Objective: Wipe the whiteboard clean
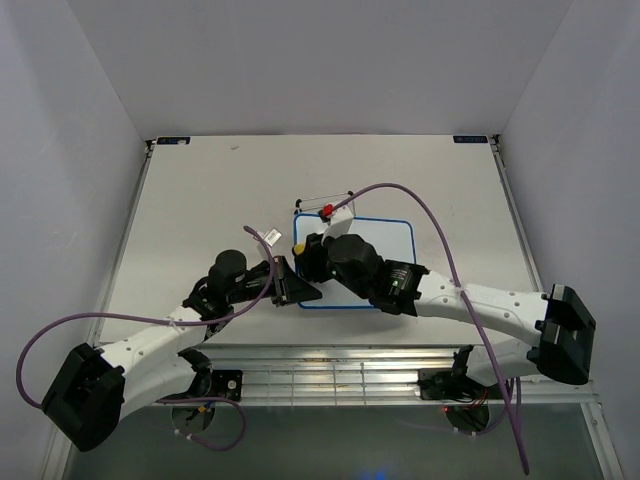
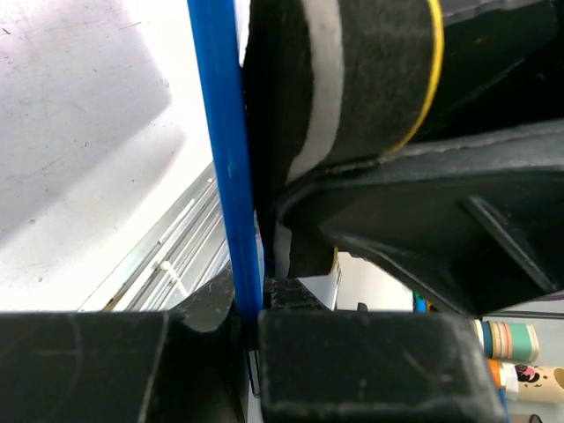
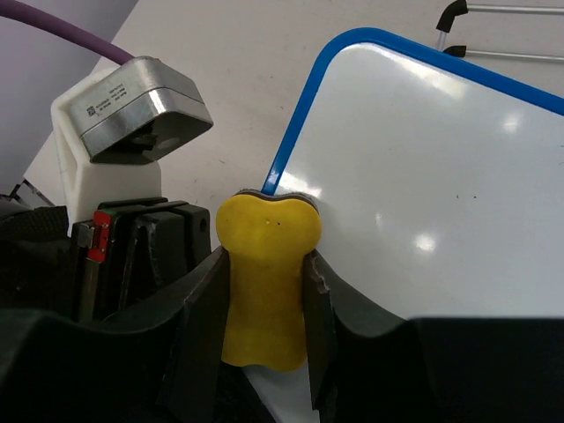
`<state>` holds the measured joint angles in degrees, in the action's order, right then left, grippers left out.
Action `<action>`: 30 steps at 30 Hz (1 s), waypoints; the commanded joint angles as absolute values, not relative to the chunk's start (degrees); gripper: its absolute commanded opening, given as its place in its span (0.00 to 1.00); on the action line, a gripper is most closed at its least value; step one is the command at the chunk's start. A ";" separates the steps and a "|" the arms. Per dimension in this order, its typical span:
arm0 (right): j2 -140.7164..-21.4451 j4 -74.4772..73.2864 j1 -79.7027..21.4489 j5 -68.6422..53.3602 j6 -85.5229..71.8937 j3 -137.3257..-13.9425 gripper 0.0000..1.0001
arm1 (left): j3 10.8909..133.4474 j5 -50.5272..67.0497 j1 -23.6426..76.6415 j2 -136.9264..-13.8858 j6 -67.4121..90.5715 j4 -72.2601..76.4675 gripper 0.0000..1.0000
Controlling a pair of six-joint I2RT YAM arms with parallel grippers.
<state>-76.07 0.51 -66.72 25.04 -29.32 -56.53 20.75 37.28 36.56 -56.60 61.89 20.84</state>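
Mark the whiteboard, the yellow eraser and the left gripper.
whiteboard (image 3: 441, 176), right wrist view, middle of its white face.
yellow eraser (image 3: 267, 256), right wrist view, centre of its yellow back.
left gripper (image 1: 297, 287), top external view, between its fingertips at the whiteboard's left edge.

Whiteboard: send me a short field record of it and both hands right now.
board: whiteboard on the table, with a blue frame
surface: no writing on the part the right wrist view shows
left hand: shut on the blue frame
right hand: shut on the yellow eraser
eraser position: at the board's left edge
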 commanded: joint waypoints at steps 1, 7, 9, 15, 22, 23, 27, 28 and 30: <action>-78.23 -6.05 -64.87 22.94 -29.87 -55.47 0.21 | 26.28 43.86 37.71 -51.33 60.91 36.47 0.00; -68.13 -6.86 -56.88 20.83 -33.92 -41.68 0.21 | 24.53 41.75 37.79 -49.83 60.21 36.12 0.00; -64.27 -6.86 -54.94 20.66 -34.19 -36.51 0.21 | 24.43 41.75 37.79 -50.10 60.12 36.30 0.00; -61.35 -3.88 -52.38 15.48 -34.37 -33.48 0.19 | 23.03 41.22 37.79 -51.06 60.64 38.67 0.00; -70.56 -1.15 -61.68 16.43 -32.35 -46.11 0.18 | 20.48 41.57 37.71 -54.32 64.42 45.61 0.00; -72.93 -0.88 -62.74 17.74 -31.91 -47.45 0.18 | 20.39 41.57 37.79 -54.32 64.60 45.79 0.00; -77.95 2.19 -65.39 18.63 -30.24 -52.03 0.18 | 20.57 42.10 37.79 -54.49 65.04 46.58 0.00; -78.83 3.07 -65.48 18.11 -29.80 -52.47 0.18 | 20.48 42.27 37.79 -54.32 65.04 46.76 0.00; -81.64 2.47 -65.48 16.79 -28.57 -54.66 0.18 | 20.48 42.28 37.79 -53.97 64.87 46.85 0.00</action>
<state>-76.86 5.13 -65.08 19.49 -30.70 -53.84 17.23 35.53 36.77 -57.34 65.93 26.61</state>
